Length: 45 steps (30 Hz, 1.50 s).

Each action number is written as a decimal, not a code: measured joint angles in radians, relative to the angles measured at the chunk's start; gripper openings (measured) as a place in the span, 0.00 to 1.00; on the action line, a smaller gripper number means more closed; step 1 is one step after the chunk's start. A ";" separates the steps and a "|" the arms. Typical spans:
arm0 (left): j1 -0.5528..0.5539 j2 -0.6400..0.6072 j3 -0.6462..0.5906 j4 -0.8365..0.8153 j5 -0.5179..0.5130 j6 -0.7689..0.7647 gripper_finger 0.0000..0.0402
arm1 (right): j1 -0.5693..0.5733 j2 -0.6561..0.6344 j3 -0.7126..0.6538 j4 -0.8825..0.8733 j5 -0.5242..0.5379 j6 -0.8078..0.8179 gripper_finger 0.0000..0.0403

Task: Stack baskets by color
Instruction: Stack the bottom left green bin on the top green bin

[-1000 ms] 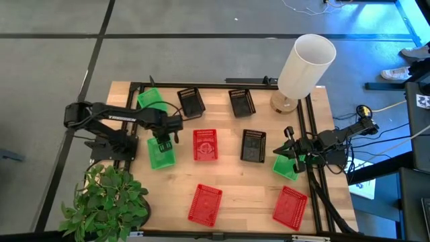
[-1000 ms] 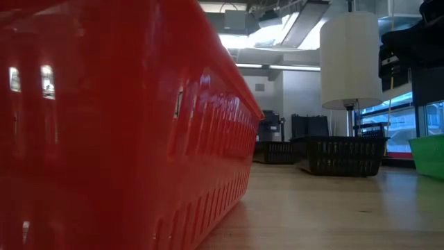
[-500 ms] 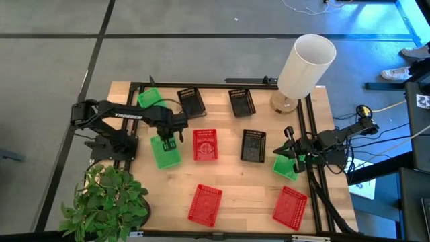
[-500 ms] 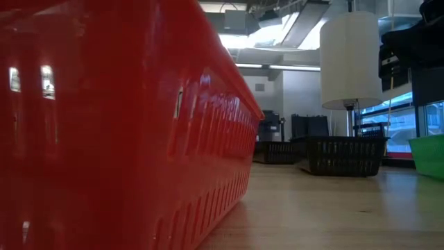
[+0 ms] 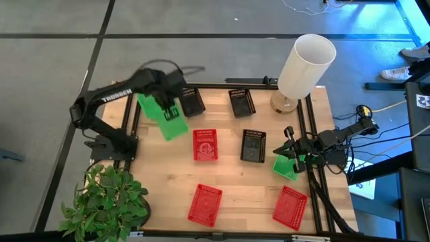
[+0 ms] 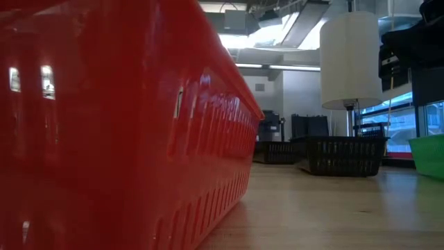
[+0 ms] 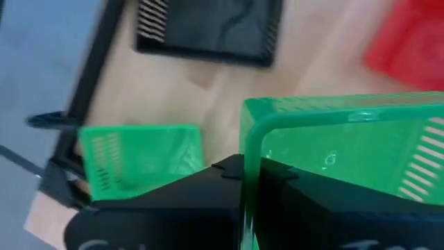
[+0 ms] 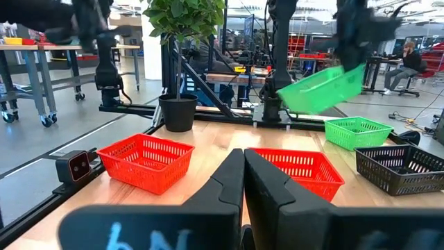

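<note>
My left gripper (image 5: 163, 102) hangs above the table's far left, shut on a green basket (image 5: 172, 122) that is also in the right wrist view (image 8: 322, 89). A second green basket (image 7: 139, 160) rests flat on the table below it, by the far left corner. A third green basket (image 5: 285, 167) lies at the right edge. Three black baskets (image 5: 191, 102), (image 5: 242, 102), (image 5: 253, 146) and three red baskets (image 5: 205, 144), (image 5: 205, 204), (image 5: 290, 206) sit apart on the wood. My right gripper (image 8: 243, 182) waits shut and level at the right edge. My left gripper holds the green basket by one short end wall (image 7: 251, 160), with one finger inside the basket and one outside. The fingers come steeply from above. The basket is lifted clear and hangs tilted below the gripper, its free end lower.
A tall white lamp shade (image 5: 306, 64) stands at the far right corner and a potted plant (image 5: 107, 202) at the near left corner. A black frame (image 5: 309, 121) runs along the table's edges. Bare wood lies between the baskets in the middle.
My left gripper has taken hold of the green basket that lay left of the middle red basket. It has risen and swung toward the far edge. The basket has come off the table and now hangs tilted over the far left area.
</note>
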 joint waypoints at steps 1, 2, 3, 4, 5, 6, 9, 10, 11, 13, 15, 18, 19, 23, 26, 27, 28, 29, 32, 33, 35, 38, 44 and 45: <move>0.028 0.000 0.022 -0.012 -0.001 0.000 0.00 | 0.000 0.000 0.000 0.000 0.000 0.000 0.04; 0.056 0.000 0.039 -0.027 -0.002 0.000 0.00 | 0.000 0.000 0.000 0.000 0.000 0.000 0.04; 0.084 0.000 0.050 -0.040 -0.005 -0.001 0.00 | 0.000 0.000 0.000 0.000 0.000 0.000 0.04; 0.109 0.000 0.058 -0.048 -0.005 -0.005 0.00 | 0.000 0.000 0.000 0.000 0.000 0.000 0.04; 0.132 0.000 0.062 -0.053 0.002 -0.011 0.00 | 0.000 0.000 0.000 0.000 0.000 0.000 0.04; 0.154 0.000 0.062 -0.059 0.013 -0.020 0.00 | 0.000 0.000 0.000 0.000 0.000 0.000 0.04; 0.211 0.000 0.050 -0.091 0.027 -0.033 0.00 | 0.000 0.000 0.000 0.000 0.000 0.000 0.04; 0.225 0.000 0.042 -0.106 0.019 -0.037 0.00 | 0.000 0.000 0.000 0.000 0.000 0.000 0.04; 0.238 0.000 0.031 -0.112 0.006 -0.040 0.00 | 0.000 0.000 0.000 0.000 0.000 0.000 0.04; 0.258 0.000 0.010 -0.109 -0.040 -0.053 0.00 | 0.000 0.000 0.000 0.000 0.000 0.000 0.04; 0.277 0.000 -0.008 -0.102 -0.094 -0.058 0.00 | 0.000 0.000 0.000 0.000 0.000 0.000 0.04; 0.305 0.000 -0.030 -0.091 -0.180 -0.057 0.00 | 0.000 0.000 0.000 0.000 0.000 0.000 0.04; 0.313 0.000 -0.036 -0.091 -0.206 -0.057 0.00 | 0.000 0.000 0.000 0.000 0.000 0.000 0.04; 0.335 0.000 -0.065 -0.085 -0.276 -0.058 0.00 | 0.000 0.000 0.000 0.000 0.000 0.000 0.04; 0.347 0.000 -0.094 -0.070 -0.313 -0.064 0.00 | 0.000 0.000 0.000 0.000 0.000 0.000 0.04; 0.351 0.000 -0.104 -0.062 -0.331 -0.064 0.00 | 0.000 0.000 0.000 0.000 0.000 0.000 0.04; 0.354 0.000 -0.115 -0.052 -0.346 -0.063 0.00 | 0.000 0.000 0.000 0.000 0.000 0.000 0.04; 0.355 0.000 -0.126 -0.042 -0.355 -0.059 0.00 | 0.000 0.000 0.000 0.000 0.000 0.000 0.04; 0.356 0.000 -0.163 -0.008 -0.372 -0.039 0.00 | 0.000 0.000 0.000 0.000 0.000 0.000 0.04; 0.356 0.000 -0.173 0.001 -0.374 -0.038 0.00 | 0.000 0.000 0.000 0.000 0.000 0.000 0.04; 0.356 0.000 -0.192 0.017 -0.369 -0.037 0.00 | 0.000 0.000 0.000 0.000 0.000 0.000 0.04; 0.356 0.000 -0.212 0.020 -0.370 -0.030 0.00 | 0.000 0.000 0.000 0.000 0.000 0.000 0.04; 0.356 0.000 -0.257 0.075 -0.380 -0.027 0.00 | 0.000 0.000 0.000 0.000 0.000 0.000 0.04; 0.356 0.000 -0.262 0.083 -0.383 -0.025 0.00 | 0.000 0.000 0.000 0.000 0.000 0.000 0.04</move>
